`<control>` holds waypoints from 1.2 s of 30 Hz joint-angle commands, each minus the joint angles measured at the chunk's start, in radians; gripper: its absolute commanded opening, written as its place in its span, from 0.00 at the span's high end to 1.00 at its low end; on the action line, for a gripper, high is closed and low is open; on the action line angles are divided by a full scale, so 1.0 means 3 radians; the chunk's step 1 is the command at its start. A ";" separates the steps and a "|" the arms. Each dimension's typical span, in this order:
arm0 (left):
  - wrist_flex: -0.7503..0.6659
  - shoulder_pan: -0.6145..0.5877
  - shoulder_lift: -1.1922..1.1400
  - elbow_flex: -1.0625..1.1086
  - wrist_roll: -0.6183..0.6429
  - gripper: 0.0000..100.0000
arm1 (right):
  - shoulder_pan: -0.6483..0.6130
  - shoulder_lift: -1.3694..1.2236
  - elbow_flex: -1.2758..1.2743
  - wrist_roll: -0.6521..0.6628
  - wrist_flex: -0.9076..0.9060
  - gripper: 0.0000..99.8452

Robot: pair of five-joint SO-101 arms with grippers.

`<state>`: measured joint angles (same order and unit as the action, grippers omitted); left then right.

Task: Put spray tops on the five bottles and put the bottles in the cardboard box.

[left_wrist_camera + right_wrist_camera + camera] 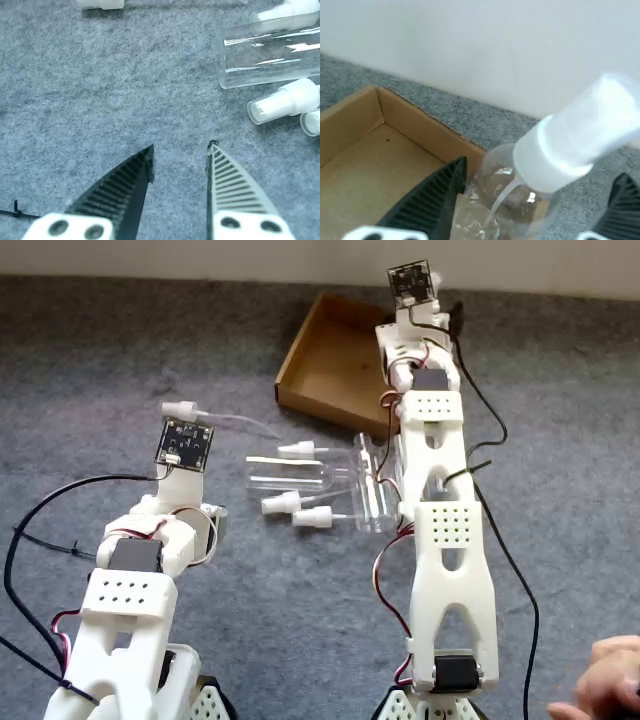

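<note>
Bottle (517, 205), capped with its spray top (575, 145), reaches the edge of the cardboard box (415, 125) between the right claw's open jaws.
Tilted between the jaws but not gripped, it likely goes in best if gripped, carried well over the box floor and lowered before the jaws part again, so it does not catch the rim. The right arm (445, 440) stretches long across the grey desk (300, 640). The left claw (181, 147), spread and empty, points down near loose spray tops (282, 102) and uncapped bottles (270, 55).
</note>
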<state>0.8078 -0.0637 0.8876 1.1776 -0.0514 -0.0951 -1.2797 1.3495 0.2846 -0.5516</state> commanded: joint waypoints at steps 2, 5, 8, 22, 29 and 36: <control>-0.0005 -0.0043 0.0033 -0.0023 -0.0026 0.83 | -0.0018 0.0115 0.0468 0.0051 -0.0003 0.61; -0.0005 -0.0043 0.0033 -0.0023 -0.0026 0.83 | -0.0018 0.0115 0.0616 0.0051 -0.0008 0.61; -0.0005 -0.0043 0.0033 -0.0023 -0.0031 0.83 | -0.0013 0.0115 0.0729 0.0051 -0.0008 0.61; -0.0010 -0.0043 0.0033 -0.0023 -0.0031 0.83 | -0.0136 0.0637 0.1435 0.0041 -0.0749 0.61; -0.0010 -0.0043 0.0033 -0.0023 -0.0031 0.83 | -0.0146 0.1378 0.1435 0.0041 -0.1061 0.61; -0.0184 -0.0043 0.0033 0.0059 -0.0031 0.83 | -0.0146 0.2555 0.1430 0.0056 -0.1997 0.61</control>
<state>0.8032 -0.0637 0.8876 1.1838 -0.0514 -0.1243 -0.7181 1.6441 0.2908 -1.0119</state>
